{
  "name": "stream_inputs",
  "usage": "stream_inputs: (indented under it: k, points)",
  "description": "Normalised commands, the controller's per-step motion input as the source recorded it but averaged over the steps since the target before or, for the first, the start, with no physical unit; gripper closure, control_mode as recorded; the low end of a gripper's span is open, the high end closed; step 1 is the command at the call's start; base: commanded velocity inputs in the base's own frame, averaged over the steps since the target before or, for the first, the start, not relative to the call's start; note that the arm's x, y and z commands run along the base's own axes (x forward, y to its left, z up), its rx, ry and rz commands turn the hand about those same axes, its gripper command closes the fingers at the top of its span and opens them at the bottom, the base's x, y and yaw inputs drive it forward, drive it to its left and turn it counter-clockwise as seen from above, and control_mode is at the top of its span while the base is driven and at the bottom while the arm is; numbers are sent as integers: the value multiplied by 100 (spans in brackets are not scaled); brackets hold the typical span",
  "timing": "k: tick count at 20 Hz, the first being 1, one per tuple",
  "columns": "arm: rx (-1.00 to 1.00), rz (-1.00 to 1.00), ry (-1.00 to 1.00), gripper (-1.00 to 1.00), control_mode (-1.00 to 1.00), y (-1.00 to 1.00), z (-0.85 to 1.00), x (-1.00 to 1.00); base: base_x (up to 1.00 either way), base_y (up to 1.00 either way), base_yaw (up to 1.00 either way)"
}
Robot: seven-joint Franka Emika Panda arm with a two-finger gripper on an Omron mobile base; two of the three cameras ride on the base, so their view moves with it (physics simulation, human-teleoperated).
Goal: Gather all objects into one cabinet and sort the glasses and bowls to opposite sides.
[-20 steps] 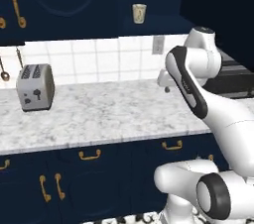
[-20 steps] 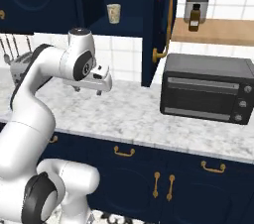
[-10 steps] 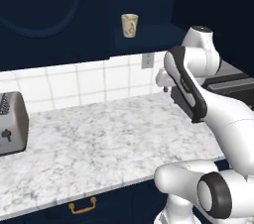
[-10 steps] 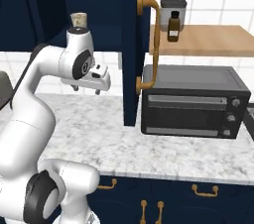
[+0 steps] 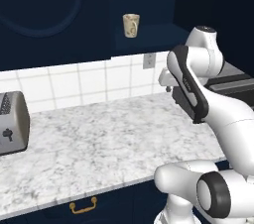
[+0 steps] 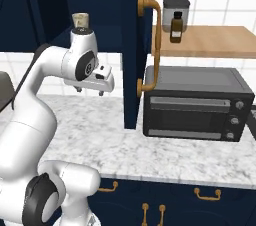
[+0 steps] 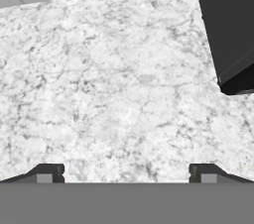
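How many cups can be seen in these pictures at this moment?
1. A small beige cup stands inside the open navy wall cabinet, above the marble counter. The robot arm partly covers it in the right base view. Other cups may be hidden deeper in the cabinet.

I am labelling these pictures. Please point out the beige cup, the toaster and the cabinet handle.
beige cup [image 5: 131,25], left base view, side wall.
toaster [image 5: 12,123], left base view, front face.
cabinet handle [image 6: 157,45], right base view, middle of the bar.

Base closer to the counter [image 5: 99,139] and cabinet [image 6: 135,45], views shifted; nothing among the things displaced.
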Motion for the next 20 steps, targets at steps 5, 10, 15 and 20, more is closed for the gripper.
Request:
stream_inputs:
  k: [5,10,15,20]
  points:
    - [0,0,0,-100,100,0,0,0,11,36,2]
    - [0,0,0,-100,100,0,0,0,0,0,0]
    - [0,0,0,-100,100,0,0,0,0,0,0]
    - [-4,11,-30,-100,-100,-2,21,-23,0,0,0]
